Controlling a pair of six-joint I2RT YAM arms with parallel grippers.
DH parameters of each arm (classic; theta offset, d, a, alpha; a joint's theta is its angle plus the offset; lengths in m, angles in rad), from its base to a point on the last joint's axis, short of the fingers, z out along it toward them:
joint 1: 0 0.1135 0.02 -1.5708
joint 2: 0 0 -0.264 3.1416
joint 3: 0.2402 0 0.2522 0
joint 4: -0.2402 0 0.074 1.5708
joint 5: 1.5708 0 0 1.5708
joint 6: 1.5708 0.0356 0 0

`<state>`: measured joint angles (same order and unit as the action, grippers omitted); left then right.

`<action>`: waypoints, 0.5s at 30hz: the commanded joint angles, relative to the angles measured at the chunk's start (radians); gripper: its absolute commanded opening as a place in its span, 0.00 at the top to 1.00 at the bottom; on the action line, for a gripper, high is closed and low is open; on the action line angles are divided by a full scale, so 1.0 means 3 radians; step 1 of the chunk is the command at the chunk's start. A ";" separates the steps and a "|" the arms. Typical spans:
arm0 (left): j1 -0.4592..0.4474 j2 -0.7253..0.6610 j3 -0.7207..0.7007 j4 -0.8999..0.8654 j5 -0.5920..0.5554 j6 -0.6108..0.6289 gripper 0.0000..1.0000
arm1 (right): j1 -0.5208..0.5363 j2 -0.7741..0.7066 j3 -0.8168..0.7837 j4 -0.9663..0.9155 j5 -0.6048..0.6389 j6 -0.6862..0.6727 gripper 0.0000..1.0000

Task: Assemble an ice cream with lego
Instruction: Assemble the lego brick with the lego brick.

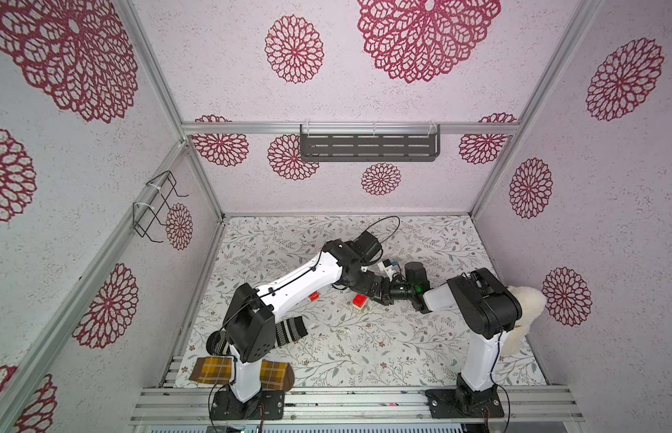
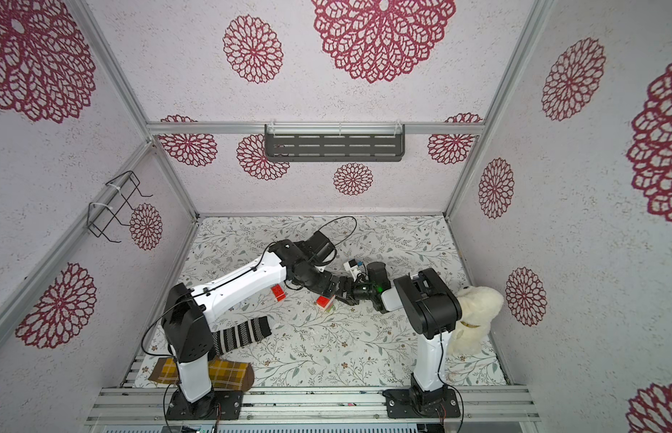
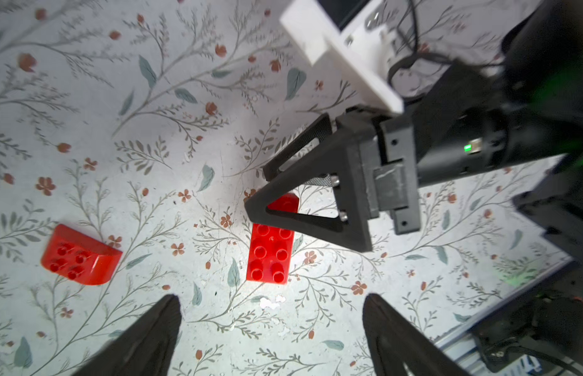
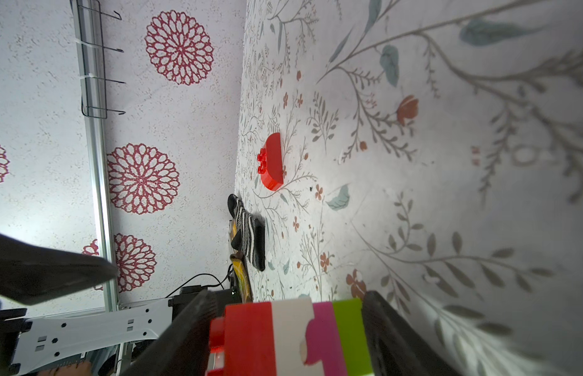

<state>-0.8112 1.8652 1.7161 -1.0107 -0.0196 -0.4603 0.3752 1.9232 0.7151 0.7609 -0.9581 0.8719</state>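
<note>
I judge the ice cream [image 4: 293,338] to be light and quite rigid. It is glossy hard plastic that will likely slide against smooth jaws. Its one weakness is the press-fit seams, which could pop if I lever or twist it. So I would take hold across the flat sides of the wider red and cream bands, or end to end so the squeeze drives the seams together, and never by the studs alone. It is a short stack in four bands: red with studs on its free face, then cream-white, then pink, then lime green, with the cream and pink meeting in a stepped line. In both top views the ice cream [image 1: 360,303] [image 2: 324,303] is near the middle of the table [image 1: 364,356], red end uppermost. The right jaws bracket it end to end, one by the red studs and the other by the green end, both close; whether they press on it or merely stand around it I cannot tell. The left jaws hang spread wide over it with nothing between them. A rounded red brick [image 3: 80,255] lies loose on the table nearby, not yet joined, and I judge it just as light and slick
</note>
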 commanded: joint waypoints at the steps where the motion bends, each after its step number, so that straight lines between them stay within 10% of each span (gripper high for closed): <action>1: 0.0143 -0.0189 -0.0170 0.0235 -0.0019 -0.0155 0.08 | 0.0014 -0.0133 -0.0088 -0.0118 0.0120 -0.0119 0.23; 15: 0.0821 -0.0583 -0.1116 0.0357 0.0173 -0.0783 0.08 | 0.0012 -0.0394 -0.0249 0.0222 0.0193 -0.0073 0.09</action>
<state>-0.5842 1.7130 1.4132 -0.8959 0.0093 -0.6640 0.3759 1.8530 0.6437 0.7887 -0.9104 0.8650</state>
